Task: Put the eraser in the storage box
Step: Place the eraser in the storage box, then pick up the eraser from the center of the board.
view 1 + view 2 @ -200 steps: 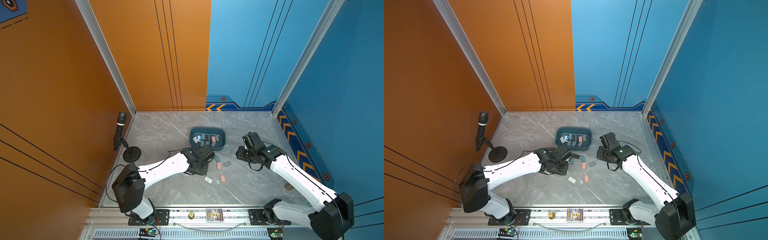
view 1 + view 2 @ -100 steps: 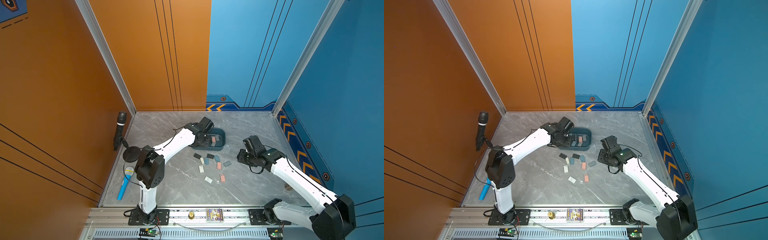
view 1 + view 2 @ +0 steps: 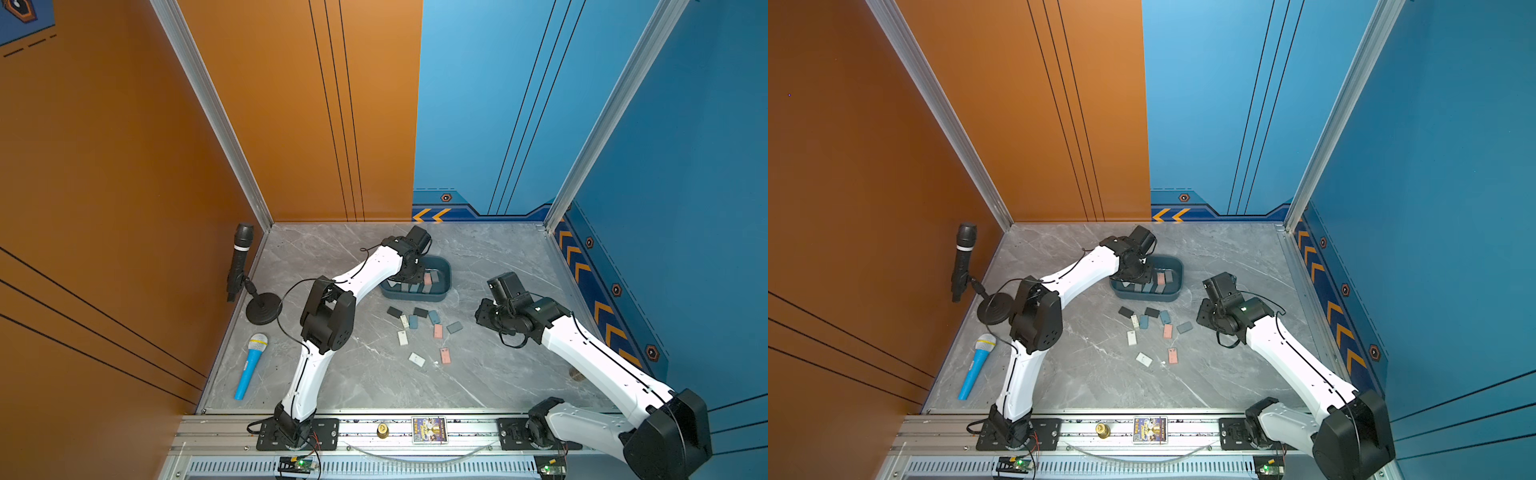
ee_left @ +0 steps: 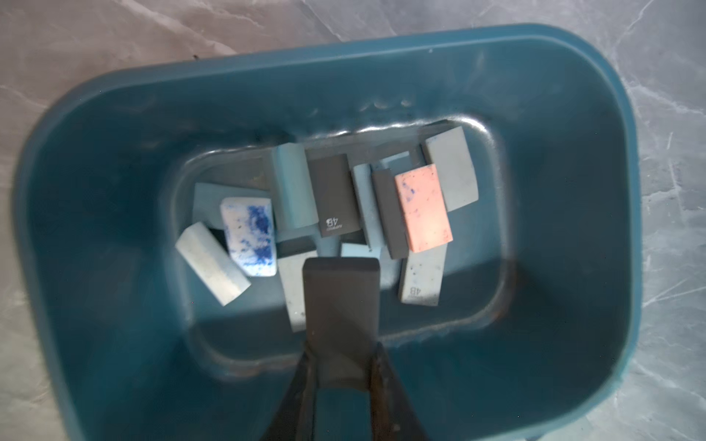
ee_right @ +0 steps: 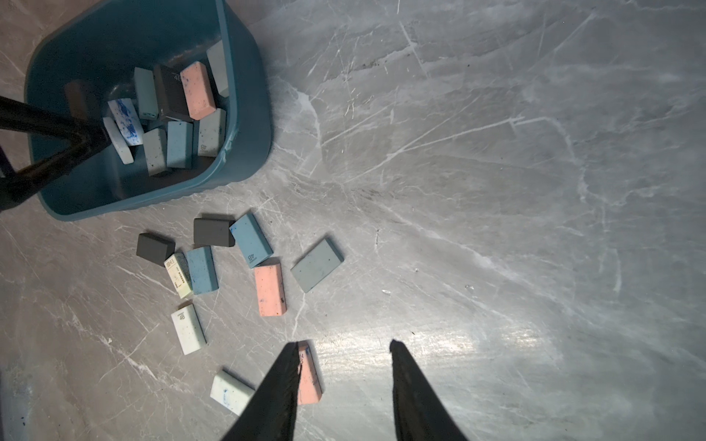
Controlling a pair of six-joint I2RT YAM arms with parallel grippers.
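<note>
The teal-blue storage box (image 3: 415, 296) (image 3: 1146, 296) stands at the back middle of the table, with several erasers inside. My left gripper (image 3: 409, 272) (image 3: 1136, 272) hangs over its left part. In the left wrist view that gripper (image 4: 341, 351) is shut on a dark grey eraser (image 4: 340, 301), held above the box floor (image 4: 477, 305). Several loose erasers, among them a pink one (image 3: 437, 331) (image 5: 270, 290), lie in front of the box. My right gripper (image 3: 482, 316) (image 5: 344, 343) is open and empty, low over bare table to the right of them.
A black microphone on a round stand (image 3: 241, 266) is at the left wall. A blue toy microphone (image 3: 249, 365) lies at the front left. Orange and blue walls close the table on three sides.
My left arm has swung from the loose erasers up and back to the storage box, carrying the dark grey eraser. The right gripper has drawn slightly nearer the front.
</note>
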